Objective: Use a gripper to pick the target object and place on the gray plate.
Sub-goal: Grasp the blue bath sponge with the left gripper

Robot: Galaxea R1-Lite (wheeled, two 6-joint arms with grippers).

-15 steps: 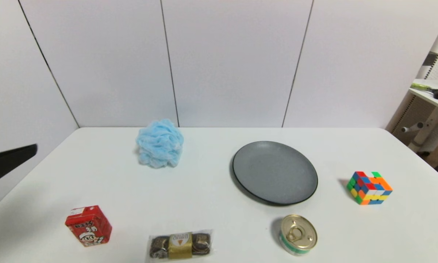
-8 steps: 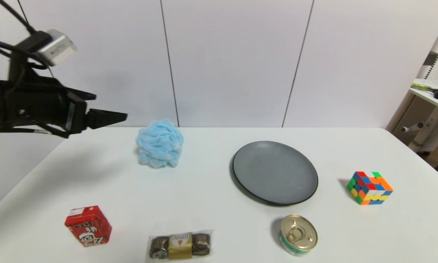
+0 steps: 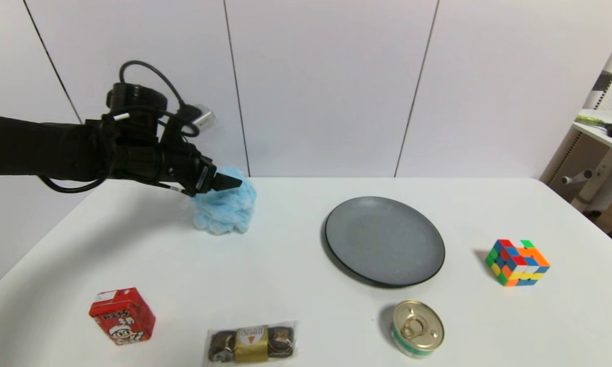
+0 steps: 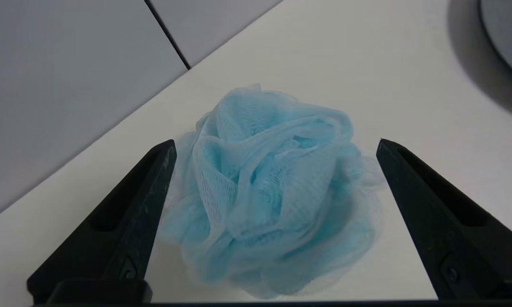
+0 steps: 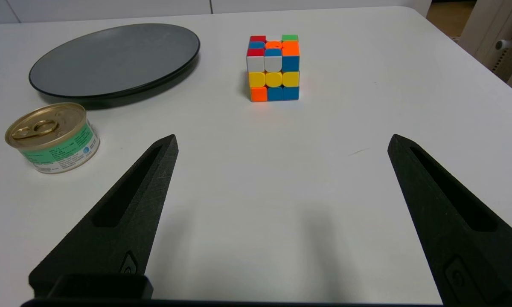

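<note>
The light-blue mesh bath puff (image 3: 227, 210) sits on the white table at the back left, and fills the left wrist view (image 4: 273, 192). My left gripper (image 3: 229, 182) hangs open just above and in front of the puff, one finger on each side of it in the wrist view (image 4: 275, 143), not closed on it. The gray plate (image 3: 385, 240) lies empty to the puff's right; it also shows in the right wrist view (image 5: 113, 59). My right gripper (image 5: 281, 138) is open and empty over bare table, out of the head view.
A puzzle cube (image 3: 517, 262) sits right of the plate. A gold-lidded tin can (image 3: 417, 326) stands at the front. A red drink carton (image 3: 122, 315) and a wrapped chocolate pack (image 3: 251, 341) lie at the front left. Wall panels stand behind the table.
My left arm has swung in from the left edge and moved right and down to the puff. Nothing else has moved.
</note>
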